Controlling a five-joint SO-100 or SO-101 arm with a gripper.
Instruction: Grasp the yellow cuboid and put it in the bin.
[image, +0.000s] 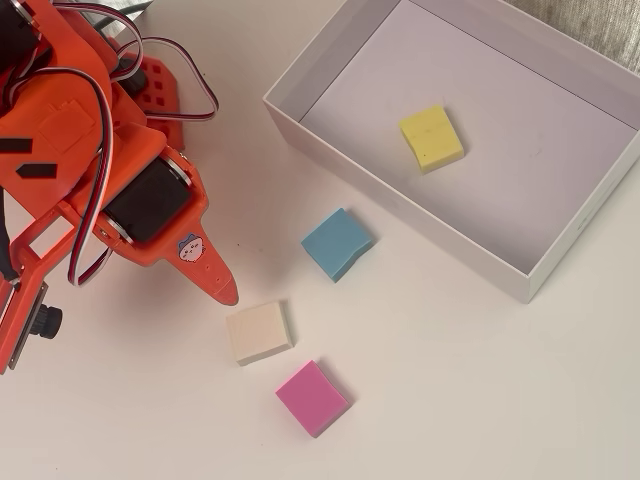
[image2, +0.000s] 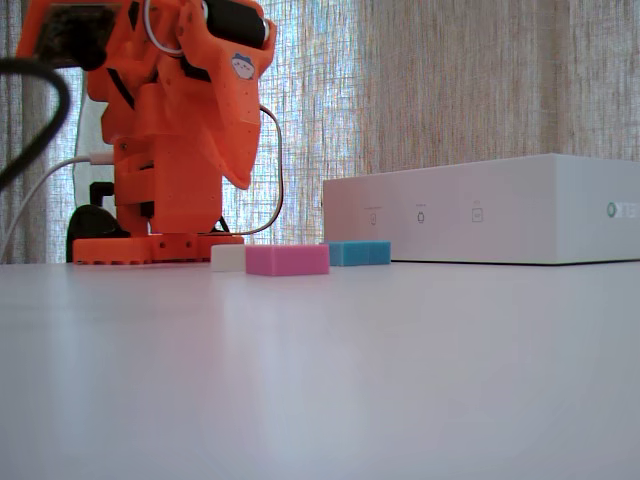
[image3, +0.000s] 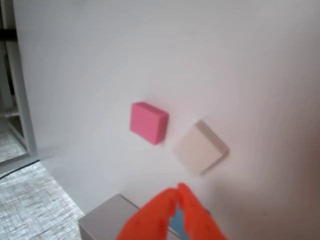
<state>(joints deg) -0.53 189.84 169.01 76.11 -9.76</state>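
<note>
The yellow cuboid (image: 431, 137) lies flat on the floor of the white bin (image: 400, 212), near its middle, in the overhead view. My orange gripper (image: 225, 290) is shut and empty, held above the table left of the bin, its tip next to the cream block (image: 259, 332). In the fixed view the gripper (image2: 243, 180) hangs well above the table and the bin's wall (image2: 480, 210) hides the cuboid. The wrist view shows the closed fingertips (image3: 177, 190) and a corner of the bin (image3: 102, 220); the cuboid is out of that view.
A blue block (image: 336, 243) lies just outside the bin's near wall. A pink block (image: 312, 397) lies below the cream block. The arm's orange base (image2: 155, 245) stands at the left. A curtain hangs behind the table.
</note>
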